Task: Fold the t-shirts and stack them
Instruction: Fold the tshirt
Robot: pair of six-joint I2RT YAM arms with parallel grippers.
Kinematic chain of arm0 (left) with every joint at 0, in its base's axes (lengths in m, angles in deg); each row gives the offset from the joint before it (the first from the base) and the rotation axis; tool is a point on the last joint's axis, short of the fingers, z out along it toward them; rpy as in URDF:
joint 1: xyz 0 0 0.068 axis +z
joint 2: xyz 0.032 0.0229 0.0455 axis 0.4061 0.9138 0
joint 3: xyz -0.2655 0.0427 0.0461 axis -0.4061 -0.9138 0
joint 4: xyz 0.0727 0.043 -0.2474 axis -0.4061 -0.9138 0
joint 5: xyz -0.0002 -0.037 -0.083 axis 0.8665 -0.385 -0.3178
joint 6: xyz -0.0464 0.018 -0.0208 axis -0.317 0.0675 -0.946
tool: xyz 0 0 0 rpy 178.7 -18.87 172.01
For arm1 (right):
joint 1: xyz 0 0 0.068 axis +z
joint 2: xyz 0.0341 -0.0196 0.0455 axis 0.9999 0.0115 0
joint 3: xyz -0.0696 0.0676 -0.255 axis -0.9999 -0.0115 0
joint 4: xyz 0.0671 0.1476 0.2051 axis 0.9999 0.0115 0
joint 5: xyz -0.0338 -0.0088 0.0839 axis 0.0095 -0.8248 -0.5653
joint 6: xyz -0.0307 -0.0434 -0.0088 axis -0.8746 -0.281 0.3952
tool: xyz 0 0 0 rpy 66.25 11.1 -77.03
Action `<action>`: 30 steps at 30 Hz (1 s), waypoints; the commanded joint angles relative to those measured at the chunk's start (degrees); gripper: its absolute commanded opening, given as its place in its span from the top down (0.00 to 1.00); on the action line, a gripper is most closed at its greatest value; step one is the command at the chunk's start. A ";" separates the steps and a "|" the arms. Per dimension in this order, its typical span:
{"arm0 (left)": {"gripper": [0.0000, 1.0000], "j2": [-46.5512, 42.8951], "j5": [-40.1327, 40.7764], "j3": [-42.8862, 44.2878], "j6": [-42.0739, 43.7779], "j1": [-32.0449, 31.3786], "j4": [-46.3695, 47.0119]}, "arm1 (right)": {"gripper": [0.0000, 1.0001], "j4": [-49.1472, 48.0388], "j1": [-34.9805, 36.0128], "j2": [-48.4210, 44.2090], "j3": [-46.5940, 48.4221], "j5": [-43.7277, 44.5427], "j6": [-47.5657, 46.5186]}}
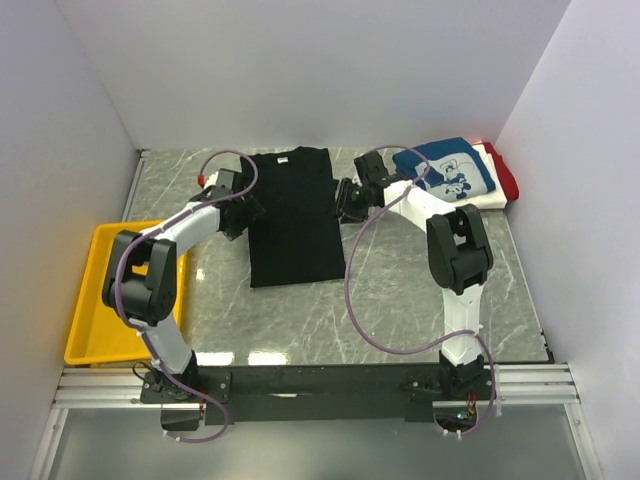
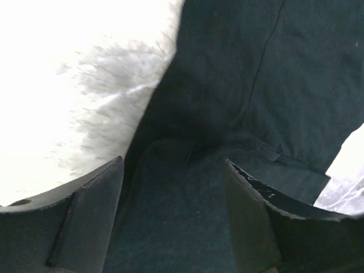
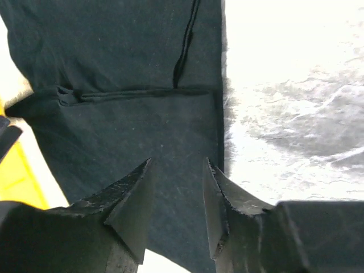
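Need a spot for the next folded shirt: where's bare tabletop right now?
Bare table between the black t-shirt and the arm bases, and far-left beyond the yellow tray. Crowded: left gripper and right gripper flank the shirt; folded stack fills the far-right corner.

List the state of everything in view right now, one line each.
black t-shirt: lying flat, sleeves folded in, not yet folded across its length.
red t-shirt: folded, lowest visible layer in the far right corner.
white t-shirt: folded, on the red one.
blue t-shirt: folded, on top.
left gripper: open, at the black shirt's left edge.
right gripper: open, at its right edge.
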 commanded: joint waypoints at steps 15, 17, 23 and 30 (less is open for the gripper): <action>0.89 -3.50 -4.36 1.13 -0.96 -1.35 4.63 | 0.55 -1.97 3.51 -2.20 1.32 0.07 -1.09; 0.94 -1.29 -5.14 1.93 -0.70 -1.00 5.07 | 0.56 -1.01 3.25 0.52 3.51 0.25 -1.44; 0.96 5.48 -2.96 5.09 -0.96 1.20 3.84 | 0.57 -0.48 0.97 4.92 5.54 -1.07 -1.27; 0.96 8.12 -3.74 5.26 -0.26 3.49 4.19 | 0.57 -0.04 -0.44 6.24 5.45 -1.86 -1.62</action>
